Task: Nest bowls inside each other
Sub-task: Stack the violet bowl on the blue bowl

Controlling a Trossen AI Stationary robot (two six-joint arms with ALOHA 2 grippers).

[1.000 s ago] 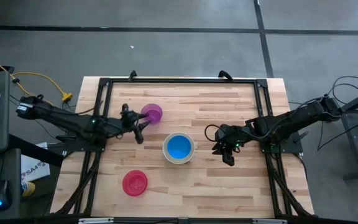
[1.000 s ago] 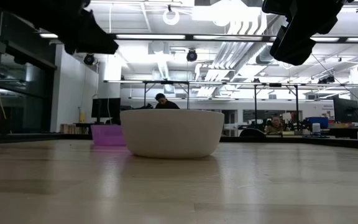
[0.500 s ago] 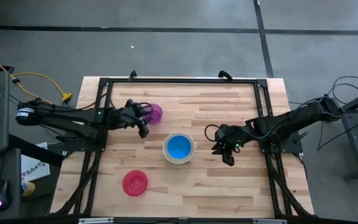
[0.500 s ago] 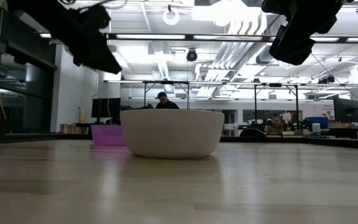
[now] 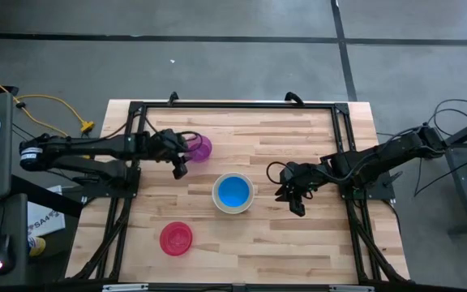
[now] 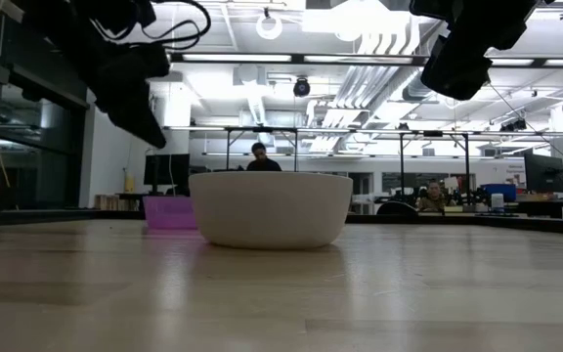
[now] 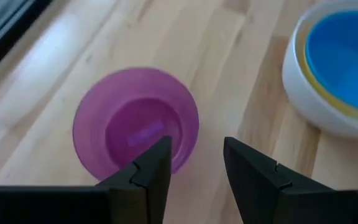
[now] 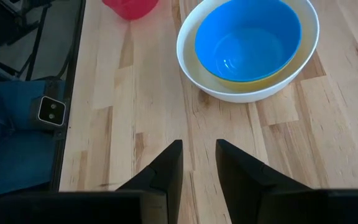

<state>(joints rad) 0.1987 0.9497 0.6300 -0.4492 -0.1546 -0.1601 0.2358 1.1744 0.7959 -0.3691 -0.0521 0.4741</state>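
Currently the left pincer (image 7: 194, 163), fingers parted and empty, hangs just beside the purple bowl (image 7: 135, 121), which sits upright on the surface beside the white bowl (image 7: 331, 65); the right pincer (image 5: 292, 192) waits open opposite.

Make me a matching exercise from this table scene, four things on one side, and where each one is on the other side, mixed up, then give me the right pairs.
Things:
1. blue bowl
2. purple bowl
3. red-pink bowl
4. right claw

Places:
A. alone on the wood on the left arm's side, away from both arms
B. nested with a yellow bowl inside the white bowl
C. open, over bare wood beside the white bowl
D. empty, just in front of the open left claw

Pairs: 1-B, 2-D, 3-A, 4-C
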